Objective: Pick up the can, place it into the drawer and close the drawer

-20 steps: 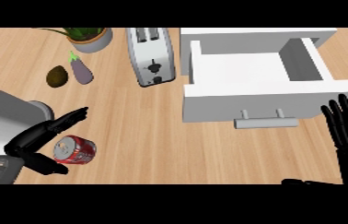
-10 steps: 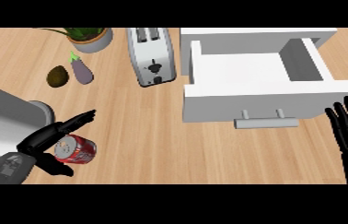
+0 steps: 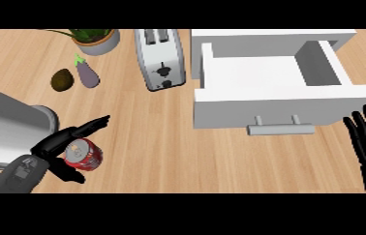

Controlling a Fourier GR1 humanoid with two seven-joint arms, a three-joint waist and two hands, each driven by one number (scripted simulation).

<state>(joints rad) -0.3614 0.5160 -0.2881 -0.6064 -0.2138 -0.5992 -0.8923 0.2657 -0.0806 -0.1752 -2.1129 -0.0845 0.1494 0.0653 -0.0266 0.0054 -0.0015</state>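
At lower left of the wooden counter (image 3: 164, 142): red can (image 3: 83, 155) standing upright, the left hand (image 3: 55, 149) spread around it, fingers extended above and thumb below, not closed on it. Right half: white drawer (image 3: 271, 84) pulled open, interior bare, handle (image 3: 281, 129) facing the robot; right hand (image 3: 357, 139) at the right edge, fingers straight and upright, resting. Along the top: silver toaster (image 3: 160, 59), potted plant (image 3: 94, 38), purple eggplant (image 3: 86, 74), dark avocado (image 3: 62, 79); grey metal object (image 3: 22, 125) at left edge.
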